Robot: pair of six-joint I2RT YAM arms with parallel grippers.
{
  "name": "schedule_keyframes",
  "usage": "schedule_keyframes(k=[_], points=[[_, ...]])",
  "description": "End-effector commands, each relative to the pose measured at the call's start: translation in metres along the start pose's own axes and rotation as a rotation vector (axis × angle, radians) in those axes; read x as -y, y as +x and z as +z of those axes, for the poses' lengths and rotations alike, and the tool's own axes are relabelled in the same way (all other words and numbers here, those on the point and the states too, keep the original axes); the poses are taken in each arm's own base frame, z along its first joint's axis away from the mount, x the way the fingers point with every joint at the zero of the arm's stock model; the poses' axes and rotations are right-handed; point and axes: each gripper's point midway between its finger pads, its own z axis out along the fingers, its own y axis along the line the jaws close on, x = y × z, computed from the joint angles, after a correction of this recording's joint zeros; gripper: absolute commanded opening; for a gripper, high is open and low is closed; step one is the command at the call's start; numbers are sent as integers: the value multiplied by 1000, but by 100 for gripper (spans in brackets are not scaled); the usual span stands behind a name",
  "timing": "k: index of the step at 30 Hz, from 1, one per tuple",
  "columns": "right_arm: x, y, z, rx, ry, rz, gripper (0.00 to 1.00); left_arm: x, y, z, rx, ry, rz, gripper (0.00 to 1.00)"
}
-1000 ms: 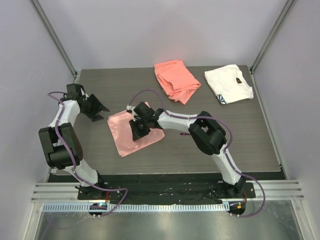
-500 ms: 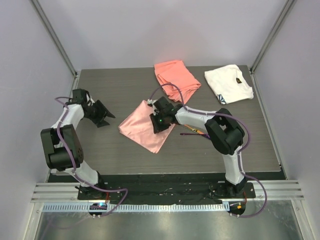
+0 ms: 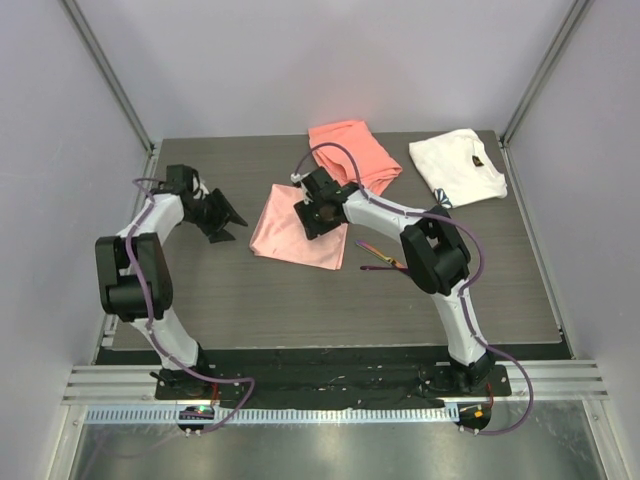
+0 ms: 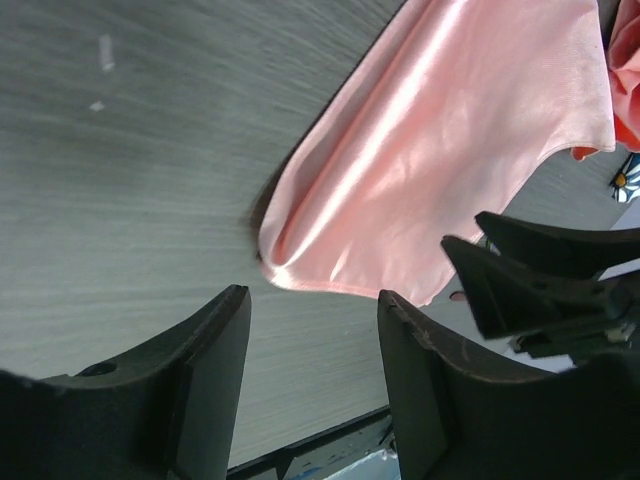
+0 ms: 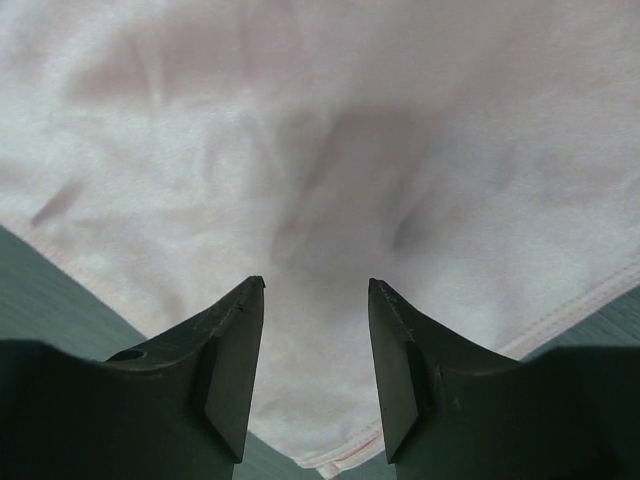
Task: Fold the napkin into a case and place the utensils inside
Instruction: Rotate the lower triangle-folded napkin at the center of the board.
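Dark grey wood-grain table (image 3: 250, 300) carries everything. The glossy pale-pink napkin (image 3: 288, 235) lies loose near its middle, lightly rippled. A coral-orange cloth (image 3: 350, 155) sits bunched just behind it, and a white cloth (image 3: 455, 165) lies at the far right corner. The right gripper (image 5: 315, 283) hovers low over the napkin's far right part, fingers spread, pinching nothing. The left gripper (image 4: 312, 297) hangs just left of the napkin, also spread and empty. The utensils (image 3: 383, 260) lie on bare table just right of the napkin.

coral cloth (image 3: 375, 160) just behind napkin (image 3: 285, 235), seemingly
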Motion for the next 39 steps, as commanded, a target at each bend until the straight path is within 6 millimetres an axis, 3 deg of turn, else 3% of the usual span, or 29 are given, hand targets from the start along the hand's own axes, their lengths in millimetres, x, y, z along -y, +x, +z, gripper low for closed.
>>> schedule_keyframes(k=[1, 8, 19, 28, 33, 36, 39], points=[[-39, -23, -32, 54, -164, 37, 52, 24, 0, 18, -56, 63, 41, 55], [-32, 12, -13, -15, -134, 72, 52, 18, 0, 38, -67, 2, 84, 56], [-36, 22, -10, -24, -164, 88, 52, -2, 29, 59, -148, -75, 123, 50], [-44, 33, -9, -32, -205, 117, 52, -24, 58, 51, -196, -111, 102, 49], [-53, 43, -10, -46, -221, 115, 52, -24, 65, 41, -193, -77, 75, 44], [-59, 49, -13, -48, -227, 111, 52, -24, 72, 34, -200, -44, 51, 36], [-65, 57, -12, -62, -230, 101, 52, -37, 77, 26, -208, -20, -13, 28]])
